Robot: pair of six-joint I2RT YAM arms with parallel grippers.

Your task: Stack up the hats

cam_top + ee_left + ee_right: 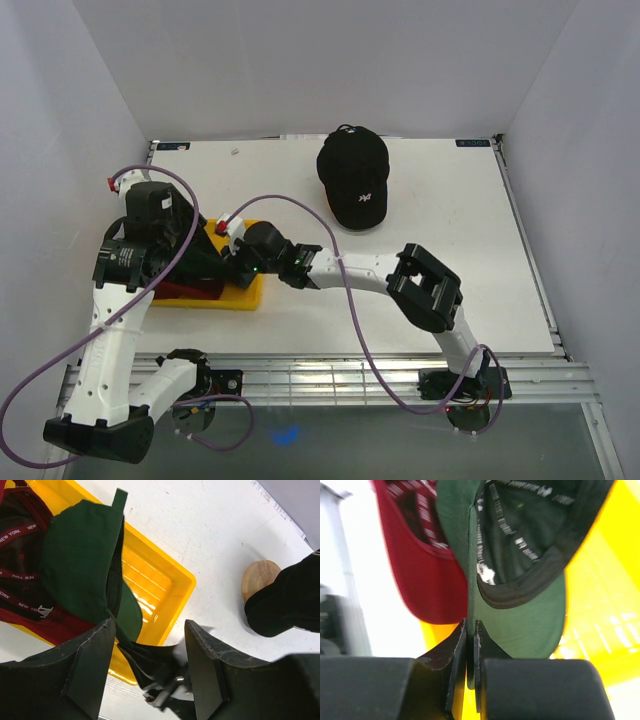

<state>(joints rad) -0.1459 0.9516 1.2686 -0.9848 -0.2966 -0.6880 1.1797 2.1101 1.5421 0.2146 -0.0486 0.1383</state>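
**Right gripper has the green cap by the back strap, now get it out clean**

The right gripper point(470, 632) is clamped shut on the dark green cap's point(520, 625) back strap. The cap hangs upside-down over the yellow tray point(160, 580), right against the red cap point(420, 580). The left gripper point(148, 630) hovers well above the tray's corner with its jaws apart and nothing in them. I'd lift slowly and straight up, since that's a thin edge pinch on floppy fabric and a quick swing could peel it loose or drag the red one along. The black cap point(354, 178) sits well away at the far side of the table point(450, 250), with the wooden stand point(260, 577) peeking out beside it. Flip the green one crown-up and line up the brims before letting go.
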